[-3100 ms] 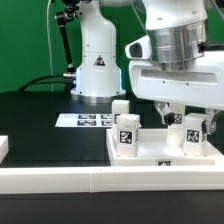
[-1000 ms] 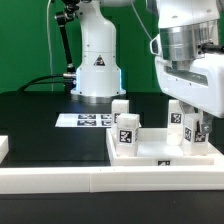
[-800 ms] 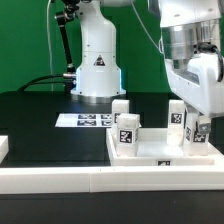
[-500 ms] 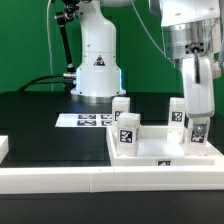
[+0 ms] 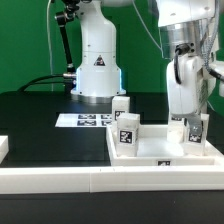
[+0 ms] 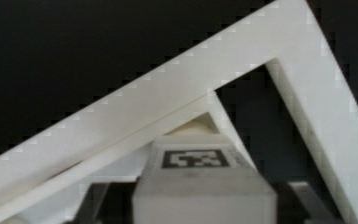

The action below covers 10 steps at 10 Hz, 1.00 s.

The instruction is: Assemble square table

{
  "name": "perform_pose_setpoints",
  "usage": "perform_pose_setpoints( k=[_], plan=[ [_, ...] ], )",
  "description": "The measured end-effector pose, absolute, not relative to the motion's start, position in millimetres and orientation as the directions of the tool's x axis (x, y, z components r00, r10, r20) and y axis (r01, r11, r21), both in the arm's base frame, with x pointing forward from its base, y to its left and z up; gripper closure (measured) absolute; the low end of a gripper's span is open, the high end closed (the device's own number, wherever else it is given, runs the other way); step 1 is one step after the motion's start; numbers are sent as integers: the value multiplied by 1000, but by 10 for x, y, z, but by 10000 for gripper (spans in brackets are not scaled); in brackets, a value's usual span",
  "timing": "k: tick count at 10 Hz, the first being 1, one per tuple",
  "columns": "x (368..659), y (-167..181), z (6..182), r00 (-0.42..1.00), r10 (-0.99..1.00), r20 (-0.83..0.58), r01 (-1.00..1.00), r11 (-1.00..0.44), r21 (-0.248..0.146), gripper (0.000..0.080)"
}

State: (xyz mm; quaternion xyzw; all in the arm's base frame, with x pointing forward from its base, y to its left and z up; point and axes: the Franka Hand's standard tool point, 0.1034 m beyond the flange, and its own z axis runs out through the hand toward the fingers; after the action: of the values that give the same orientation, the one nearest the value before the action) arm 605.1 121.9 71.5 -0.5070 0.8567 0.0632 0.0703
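- The square top, white with a raised rim, lies flat on the black worktop at the exterior view's right.
- Two white legs stand upright along its left side, each showing a black-and-white tag.
- The fingers are closed on a third tagged leg, upright over the top's right side.
- The marker board lies behind, near the robot base.
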Motion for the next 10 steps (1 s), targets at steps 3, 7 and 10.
perform_pose_setpoints(
  k=[3, 7, 10],
  plan=[
    [6063, 1223, 709, -448, -873, -192, -892, 452, 23, 439],
    [6073, 1191, 712, -261, -946, -191, -963, 269, -16, 159],
    [6073, 1188, 710, 3, -984, -180, -998, 9, -65, 150]
  ],
)
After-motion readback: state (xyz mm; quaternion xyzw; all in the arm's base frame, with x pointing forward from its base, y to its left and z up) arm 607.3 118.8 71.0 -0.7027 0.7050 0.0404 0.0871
